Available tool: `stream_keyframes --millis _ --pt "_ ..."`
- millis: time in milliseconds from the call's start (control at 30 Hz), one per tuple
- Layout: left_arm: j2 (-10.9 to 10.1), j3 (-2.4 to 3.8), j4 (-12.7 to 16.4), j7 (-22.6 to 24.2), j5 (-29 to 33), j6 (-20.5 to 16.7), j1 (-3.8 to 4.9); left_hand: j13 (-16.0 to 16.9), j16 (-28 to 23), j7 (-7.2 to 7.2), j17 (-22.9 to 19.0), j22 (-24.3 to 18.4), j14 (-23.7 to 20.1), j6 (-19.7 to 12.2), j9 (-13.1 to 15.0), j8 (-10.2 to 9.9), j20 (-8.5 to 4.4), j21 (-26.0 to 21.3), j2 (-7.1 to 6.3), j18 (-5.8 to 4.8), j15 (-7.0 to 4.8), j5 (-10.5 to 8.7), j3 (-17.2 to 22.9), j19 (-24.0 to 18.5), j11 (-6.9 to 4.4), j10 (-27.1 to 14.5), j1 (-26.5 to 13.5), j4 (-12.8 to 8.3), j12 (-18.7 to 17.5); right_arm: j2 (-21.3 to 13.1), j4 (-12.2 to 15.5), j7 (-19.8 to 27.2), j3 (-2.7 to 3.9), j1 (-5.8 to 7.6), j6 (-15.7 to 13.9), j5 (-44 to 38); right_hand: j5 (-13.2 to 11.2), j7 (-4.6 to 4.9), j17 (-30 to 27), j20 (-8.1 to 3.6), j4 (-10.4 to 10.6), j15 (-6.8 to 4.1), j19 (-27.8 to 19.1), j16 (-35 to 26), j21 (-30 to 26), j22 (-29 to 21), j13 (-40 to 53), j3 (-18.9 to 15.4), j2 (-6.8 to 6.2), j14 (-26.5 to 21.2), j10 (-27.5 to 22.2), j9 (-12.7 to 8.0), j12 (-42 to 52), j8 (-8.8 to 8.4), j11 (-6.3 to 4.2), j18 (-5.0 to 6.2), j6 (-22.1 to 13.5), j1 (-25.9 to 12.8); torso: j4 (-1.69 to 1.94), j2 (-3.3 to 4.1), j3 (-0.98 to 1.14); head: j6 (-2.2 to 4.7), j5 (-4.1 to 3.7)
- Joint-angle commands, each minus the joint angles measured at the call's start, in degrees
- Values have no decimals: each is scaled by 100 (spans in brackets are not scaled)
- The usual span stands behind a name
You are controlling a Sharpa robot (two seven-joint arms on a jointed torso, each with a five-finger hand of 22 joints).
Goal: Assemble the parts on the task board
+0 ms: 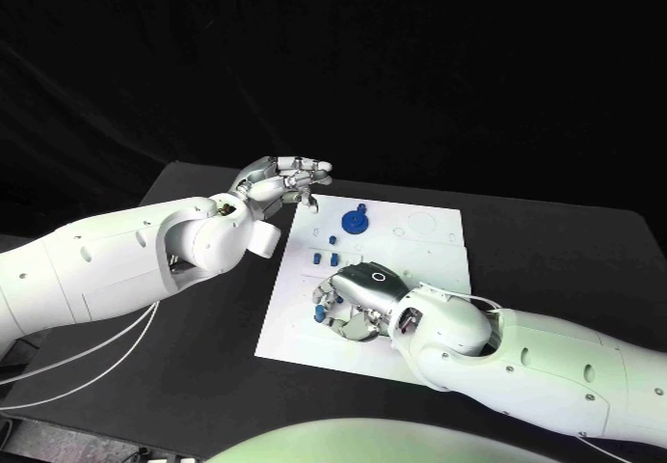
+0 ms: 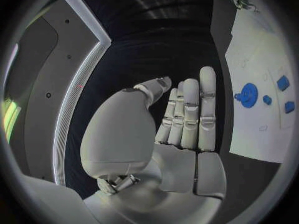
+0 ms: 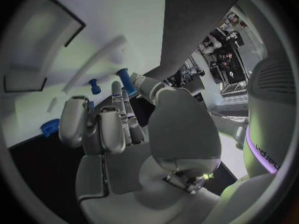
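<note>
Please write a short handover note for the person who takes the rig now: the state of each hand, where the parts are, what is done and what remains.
Left hand: raised beside the task board's far left corner, fingers straight, holding nothing.
Right hand: low over the board's near left part, fingers curled at a small blue part; whether it grips this cannot be told.
Parts: a round blue disc part stands near the far edge; small blue pieces lie mid-board.
Done: unclear, perhaps the disc.
Left: the small pieces.
</note>
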Motion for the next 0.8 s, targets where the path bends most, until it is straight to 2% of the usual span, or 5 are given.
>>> stream_keyframes --millis 33,467,700,733,800 --pt "7 3 5 8 -13 116 2 -7 -16 13 -6 -6 -18 -17 -5 -23 6 -26 25 78 12 -9 7 9 1 -24 -36 -12 -22 -74 75 52 2 -13 -336 100 28 6 -29 12 10 48 -45 -27 -61 621 -12 -44 -35 59 -64 -8 -24 -33 8 64 -53 -49 -13 -4 7 13 1" --pt "-1 2 -18 -6 -13 147 1 -6 -15 15 -8 -8 -19 -19 -6 -23 8 -29 29 78 15 -9 5 9 3 -28 -44 -7 -21 -1234 812 807 129 203 -1353 1613 163 91 41 43 17 75 9 13 -5 653 59 -171 33 81 -31 -5 254 -72 40 49 -84 40 -39 -24 9 108 -218" --pt "-15 -15 -23 -13 -13 148 1 -6 -15 15 -8 -8 -19 -19 -6 -23 8 -29 29 78 15 -9 5 9 3 -28 -44 -7 -21 -2231 1055 492 139 555 -638 3155 337 -139 460 -131 182 -154 284 235 561 900 666 -500 49 206 1109 139 1265 239 -263 -62 314 -182 -87 -41 -1 149 -504" --pt "-14 -19 -20 -13 -13 150 1 -6 -15 15 -8 -8 -19 -19 -6 -23 8 -29 29 78 15 -9 5 9 3 -28 -44 -7 -21 -2443 1078 403 131 597 -451 3310 527 -291 696 -270 453 -255 572 373 1207 1175 2612 -850 148 272 1212 304 3242 455 -406 -197 227 -420 -97 -45 -5 158 -583" --pt "-12 -22 -14 -10 -13 158 1 -6 -15 15 -8 -8 -19 -19 -6 -23 8 -29 29 78 15 -9 5 9 3 -28 -44 -7 -21 -2691 1103 287 113 632 -268 3422 501 -244 858 -255 619 -252 622 448 1346 1245 4235 -1041 214 287 948 521 4733 701 -338 -230 129 -450 -110 -50 -8 169 -658"
